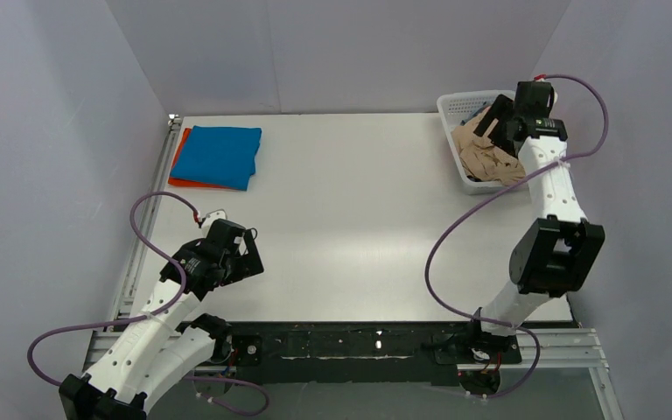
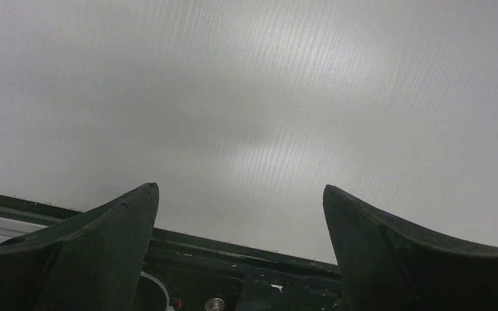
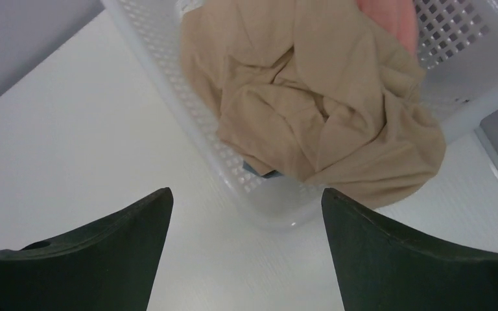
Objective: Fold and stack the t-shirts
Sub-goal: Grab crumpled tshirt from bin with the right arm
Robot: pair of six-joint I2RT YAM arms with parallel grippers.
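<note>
A folded bright blue t-shirt (image 1: 219, 155) lies on a folded orange-red t-shirt (image 1: 180, 166) at the table's far left. A crumpled beige-tan t-shirt (image 1: 486, 155) fills the white mesh basket (image 1: 455, 107) at the far right and hangs over its near rim; it also shows in the right wrist view (image 3: 318, 97). A bit of salmon pink t-shirt (image 3: 389, 16) and a sliver of grey-blue t-shirt (image 3: 259, 172) show beside and under it. My right gripper (image 3: 246, 197) is open and empty above the basket's near corner. My left gripper (image 2: 240, 194) is open and empty over bare table near the front left.
The basket's near corner (image 3: 279, 207) sits just ahead of the right fingers. A black rail (image 1: 376, 341) runs along the table's front edge between the arm bases. Grey walls close the table on three sides.
</note>
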